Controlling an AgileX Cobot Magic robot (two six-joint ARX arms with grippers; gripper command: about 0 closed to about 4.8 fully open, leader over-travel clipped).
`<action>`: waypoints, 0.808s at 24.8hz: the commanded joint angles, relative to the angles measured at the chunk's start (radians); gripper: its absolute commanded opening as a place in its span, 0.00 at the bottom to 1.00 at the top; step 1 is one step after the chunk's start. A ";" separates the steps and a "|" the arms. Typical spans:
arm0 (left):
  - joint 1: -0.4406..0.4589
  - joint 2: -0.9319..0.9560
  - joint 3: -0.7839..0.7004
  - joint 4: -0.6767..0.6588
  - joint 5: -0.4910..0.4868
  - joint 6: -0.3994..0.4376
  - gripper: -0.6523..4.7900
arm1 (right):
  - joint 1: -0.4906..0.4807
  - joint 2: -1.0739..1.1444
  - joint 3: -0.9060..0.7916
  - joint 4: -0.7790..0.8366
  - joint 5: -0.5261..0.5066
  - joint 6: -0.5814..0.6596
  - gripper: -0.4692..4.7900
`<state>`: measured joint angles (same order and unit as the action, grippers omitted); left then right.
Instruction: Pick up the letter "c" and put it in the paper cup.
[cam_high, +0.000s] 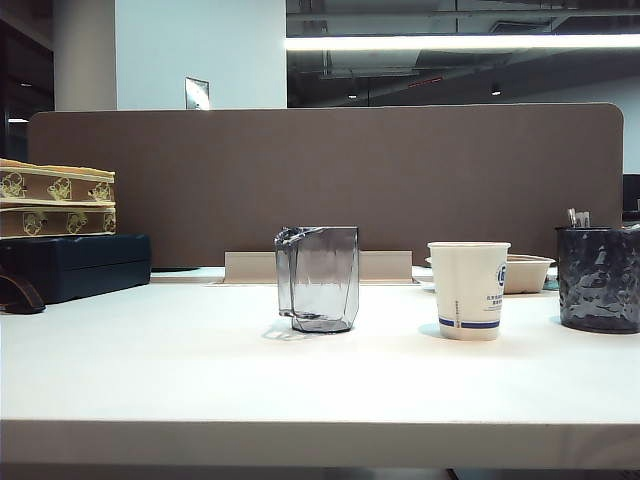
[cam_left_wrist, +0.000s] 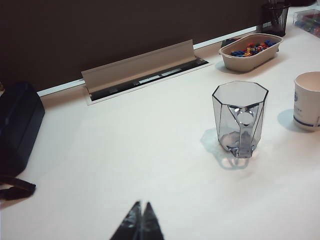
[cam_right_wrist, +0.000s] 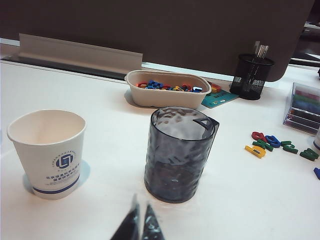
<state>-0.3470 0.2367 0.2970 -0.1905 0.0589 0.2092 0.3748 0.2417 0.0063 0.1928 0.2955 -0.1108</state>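
Letter c first: I make it the small red curved piece (cam_right_wrist: 258, 135) lying flat in the loose scatter of coloured letters (cam_right_wrist: 280, 145), though it is too small for me to be sure, or to tell which way its opening faces.

Sweeping left to right across the white table (cam_high: 200, 380): a dark case (cam_high: 75, 265) at the far left, then the clear grey cup (cam_high: 320, 278) in the middle, the paper cup (cam_high: 469, 290) upright and empty as far as I can see, and the dark glass tumbler (cam_high: 598, 278) just beyond it.

My left gripper (cam_left_wrist: 141, 222) hangs high over bare table with its tips pressed together, nothing between them, and the clear cup stands between it and the paper cup. My right gripper (cam_right_wrist: 140, 225) is likewise closed on nothing, tilted forward toward the tumbler.

Here is what matters: the red piece lies past the tumbler, on the side away from the paper cup and well apart from my right fingertips. The tumbler stands almost in line, so I judge the right arm is the one to go, swinging outward around it and opening before it drops.
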 joint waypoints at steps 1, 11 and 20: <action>0.000 0.001 -0.022 0.025 -0.020 0.000 0.11 | 0.001 -0.002 -0.007 0.010 0.001 -0.001 0.11; 0.000 0.001 -0.112 0.158 -0.037 -0.001 0.11 | 0.002 -0.002 -0.007 0.010 -0.002 -0.001 0.11; 0.000 0.002 -0.189 0.252 -0.111 -0.007 0.11 | 0.002 -0.002 -0.007 0.010 -0.003 -0.001 0.11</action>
<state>-0.3466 0.2375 0.1173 0.0280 -0.0448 0.2058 0.3752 0.2413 0.0063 0.1902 0.2932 -0.1108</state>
